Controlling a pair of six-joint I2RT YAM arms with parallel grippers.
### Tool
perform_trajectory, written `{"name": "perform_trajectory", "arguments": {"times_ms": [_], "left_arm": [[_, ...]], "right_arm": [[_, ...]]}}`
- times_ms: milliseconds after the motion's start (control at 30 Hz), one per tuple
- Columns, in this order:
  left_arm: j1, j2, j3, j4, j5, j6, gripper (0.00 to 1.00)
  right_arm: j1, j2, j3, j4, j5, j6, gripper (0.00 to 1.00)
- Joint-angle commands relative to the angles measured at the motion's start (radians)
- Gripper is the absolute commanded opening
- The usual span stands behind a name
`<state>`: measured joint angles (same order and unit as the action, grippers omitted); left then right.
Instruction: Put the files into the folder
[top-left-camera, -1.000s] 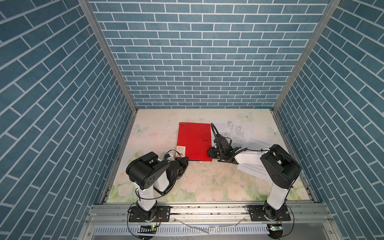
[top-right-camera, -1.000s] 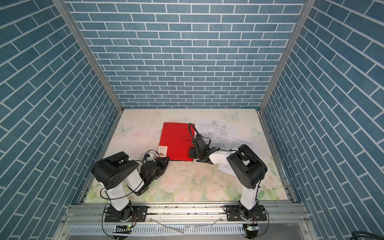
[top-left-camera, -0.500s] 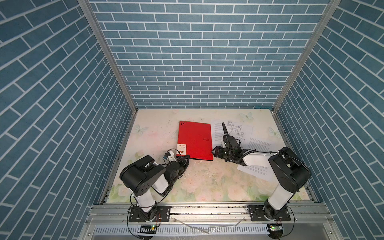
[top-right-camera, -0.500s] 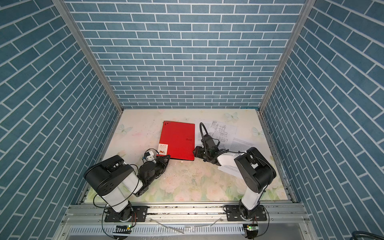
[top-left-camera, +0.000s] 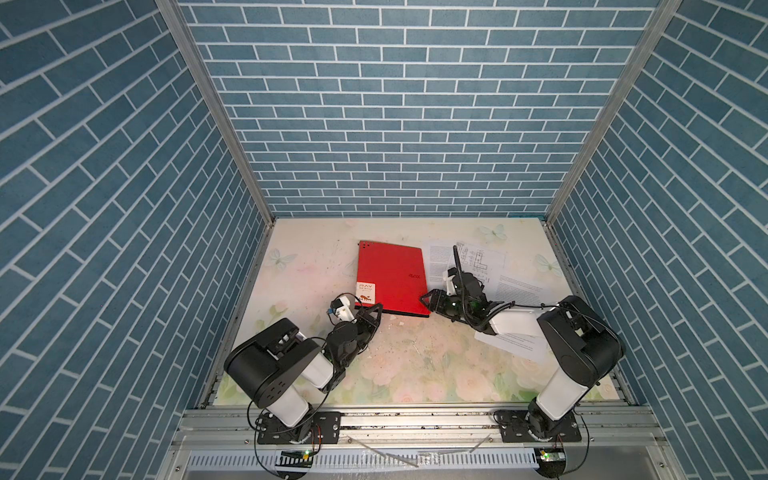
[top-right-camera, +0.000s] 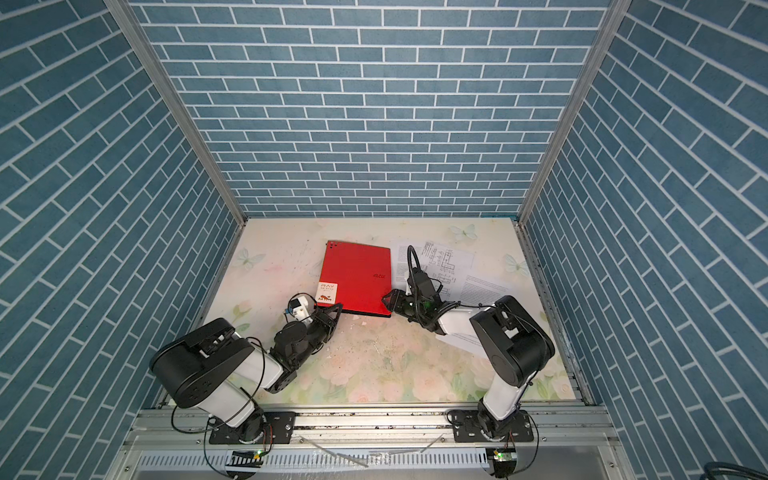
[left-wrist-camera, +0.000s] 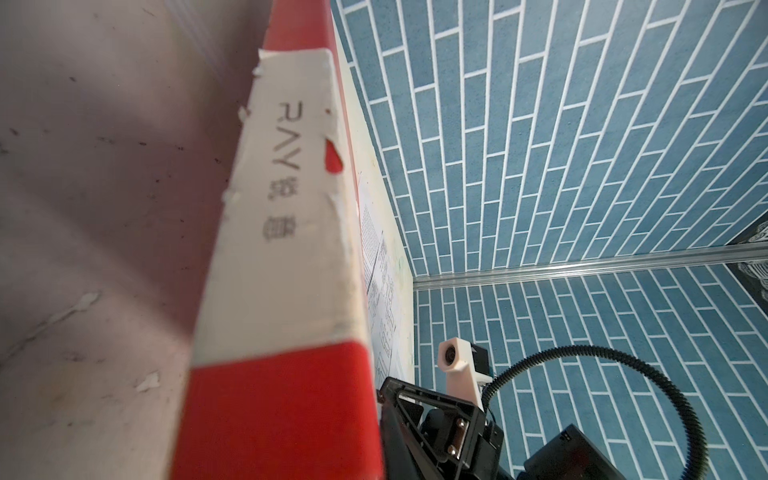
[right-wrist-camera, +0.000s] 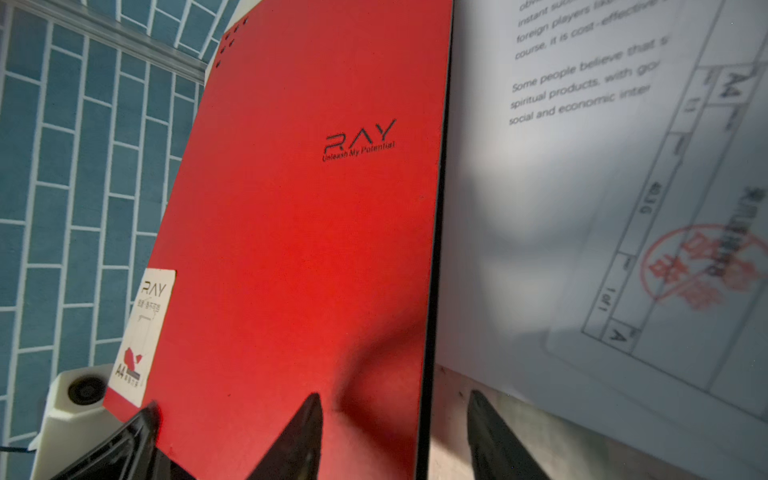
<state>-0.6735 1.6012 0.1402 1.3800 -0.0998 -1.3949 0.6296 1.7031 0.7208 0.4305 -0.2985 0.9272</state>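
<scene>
The red folder (top-left-camera: 390, 274) (top-right-camera: 355, 276) is closed, its near edge lifted off the table, with a white label (left-wrist-camera: 291, 208) at its near left corner. My left gripper (top-left-camera: 376, 309) (top-right-camera: 337, 308) is shut on that corner; the folder (left-wrist-camera: 282, 415) hides the jaws in the left wrist view. My right gripper (top-left-camera: 428, 300) (right-wrist-camera: 392, 436) is open and straddles the folder's (right-wrist-camera: 299, 208) near right edge, one finger over the red cover, one over the table. The files (top-left-camera: 478, 259) (right-wrist-camera: 582, 187), printed white sheets, lie to the right of the folder, one partly under the right arm.
Blue brick walls (top-left-camera: 395, 124) close the floral table (top-left-camera: 415, 365) at the back and both sides. An aluminium rail (top-left-camera: 415, 419) with both arm bases runs along the front. Small white scraps (top-left-camera: 401, 323) lie near the folder's front edge.
My left gripper has closed on the folder's near left corner and lifted it. The right arm's elbow has swung out to the right and its jaws have opened slightly wider.
</scene>
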Motion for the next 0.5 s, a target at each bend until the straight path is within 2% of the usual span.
{"name": "perform_trajectory", "arguments": {"times_ms": [0, 467], "left_arm": [[-0.010, -0.018, 0.001, 0.025, 0.009, 0.031, 0.07], [-0.014, -0.056, 0.015, 0.025, 0.042, 0.076, 0.06]], "right_arm": [[-0.006, -0.019, -0.021, 0.060, -0.032, 0.057, 0.55], [-0.020, 0.001, -0.073, 0.179, -0.083, 0.139, 0.54]]}}
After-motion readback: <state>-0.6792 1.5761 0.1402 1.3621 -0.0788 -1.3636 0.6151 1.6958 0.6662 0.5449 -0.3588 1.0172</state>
